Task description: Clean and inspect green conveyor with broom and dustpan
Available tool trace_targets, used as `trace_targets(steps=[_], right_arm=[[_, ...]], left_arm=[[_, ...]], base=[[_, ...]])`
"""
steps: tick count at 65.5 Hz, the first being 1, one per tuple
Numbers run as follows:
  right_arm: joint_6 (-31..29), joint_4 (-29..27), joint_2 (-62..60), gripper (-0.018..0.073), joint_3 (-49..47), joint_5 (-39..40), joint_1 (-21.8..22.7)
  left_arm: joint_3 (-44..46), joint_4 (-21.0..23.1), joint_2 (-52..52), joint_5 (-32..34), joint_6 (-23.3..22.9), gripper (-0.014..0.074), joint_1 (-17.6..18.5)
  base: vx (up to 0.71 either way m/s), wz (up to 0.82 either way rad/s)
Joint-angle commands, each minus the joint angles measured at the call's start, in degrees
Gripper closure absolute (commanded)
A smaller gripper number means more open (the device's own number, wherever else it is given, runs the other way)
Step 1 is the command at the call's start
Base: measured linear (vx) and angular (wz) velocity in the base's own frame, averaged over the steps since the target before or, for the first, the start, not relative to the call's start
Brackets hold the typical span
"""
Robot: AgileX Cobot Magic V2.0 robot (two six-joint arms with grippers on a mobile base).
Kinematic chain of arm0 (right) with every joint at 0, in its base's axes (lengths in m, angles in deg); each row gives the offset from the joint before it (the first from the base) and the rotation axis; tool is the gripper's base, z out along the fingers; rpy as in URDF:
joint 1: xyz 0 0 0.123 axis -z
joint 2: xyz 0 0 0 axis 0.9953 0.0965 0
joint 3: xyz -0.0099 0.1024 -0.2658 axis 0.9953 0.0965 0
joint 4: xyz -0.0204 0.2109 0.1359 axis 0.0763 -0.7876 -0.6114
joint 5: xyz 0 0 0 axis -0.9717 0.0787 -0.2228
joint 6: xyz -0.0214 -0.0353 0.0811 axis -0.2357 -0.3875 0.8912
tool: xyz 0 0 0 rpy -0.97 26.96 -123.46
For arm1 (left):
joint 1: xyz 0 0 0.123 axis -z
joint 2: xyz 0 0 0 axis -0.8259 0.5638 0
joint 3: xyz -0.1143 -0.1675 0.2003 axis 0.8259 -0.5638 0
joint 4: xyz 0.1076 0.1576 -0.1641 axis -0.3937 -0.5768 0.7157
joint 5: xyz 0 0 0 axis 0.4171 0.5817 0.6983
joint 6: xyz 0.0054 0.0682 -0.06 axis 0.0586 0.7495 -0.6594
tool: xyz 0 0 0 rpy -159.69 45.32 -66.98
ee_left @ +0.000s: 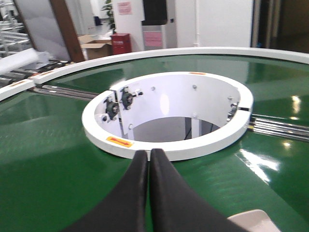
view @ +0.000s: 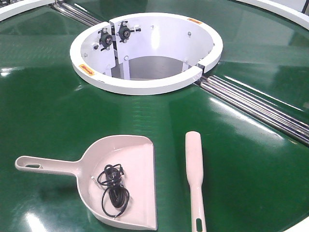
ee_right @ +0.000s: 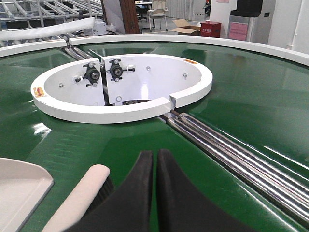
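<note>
The green conveyor (view: 43, 101) fills the front view. The pale pink dustpan (view: 137, 191) lies on it at the front left, handle pointing left, with a coiled black cable (view: 112, 188) inside the pan. The broom (view: 194, 166) lies to its right, paddle end away from me, handle slot near the front edge. Neither gripper shows in the front view. My left gripper (ee_left: 148, 153) is shut and empty above the belt, the dustpan's corner (ee_left: 256, 220) at its lower right. My right gripper (ee_right: 155, 154) is shut and empty, the broom (ee_right: 82, 195) just to its left.
The white circular hub wall (view: 145, 84) stands at the centre with an open well inside it. Steel roller strips (view: 256, 104) run across the belt to the right and far left (view: 77, 14). A white outer rim (ee_left: 145, 53) bounds the belt; boxes and cabinets stand beyond it.
</note>
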Motion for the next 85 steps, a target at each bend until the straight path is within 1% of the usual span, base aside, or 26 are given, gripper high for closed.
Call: trace_targets(steps=[1, 9, 16, 25, 33, 39, 42, 46, 85], right_arm=[[0.1, 0.2, 0.5, 0.0569, -1.6, 4.3, 0.1], [0.1, 0.2, 0.5, 0.0569, -1.6, 4.3, 0.1], [0.1, 0.2, 0.5, 0.0569, -1.6, 4.3, 0.1], [0.1, 0.2, 0.5, 0.0569, -1.6, 4.3, 0.1], [0.1, 0.2, 0.5, 0.0569, -1.6, 4.3, 0.1], [0.1, 0.2, 0.5, 0.0569, -1.6, 4.3, 0.1], [0.1, 0.2, 0.5, 0.0569, -1.6, 4.3, 0.1], [0.1, 0.2, 0.5, 0.0569, -1.6, 4.3, 0.1], [0.1, 0.2, 0.5, 0.0569, -1.6, 4.3, 0.1]], left_arm=[[-1.7, -0.6, -2.5, 5.4, -3.4, 0.062, -2.0], [-8.4, -0.3, -8.4, 5.4, -3.9, 0.062, -4.7], [-14.9, 2.6, -14.4, 5.5, -3.9, 0.062, -7.5], [-23.2, 2.5, -21.1, 5.9, -3.8, 0.062, -11.1], [-31.3, 2.5, -26.7, 9.2, -3.8, 0.062, -13.6], [-36.9, 2.5, -31.1, 13.6, -3.8, 0.062, -14.6], [-36.3, 2.4, -33.5, 9.2, -3.7, 0.062, -14.6], [-36.3, 2.4, -36.4, 7.0, -3.7, 0.062, -14.6], [-36.3, 2.5, -35.9, 6.5, -3.7, 0.062, -14.9]], base=[[0.0, 0.0], [0.0, 0.0], [0.0, 0.0], [0.0, 0.0], [0.0, 0.0], [0.0, 0.0], [0.0, 0.0], [0.0, 0.0], [0.0, 0.0]])
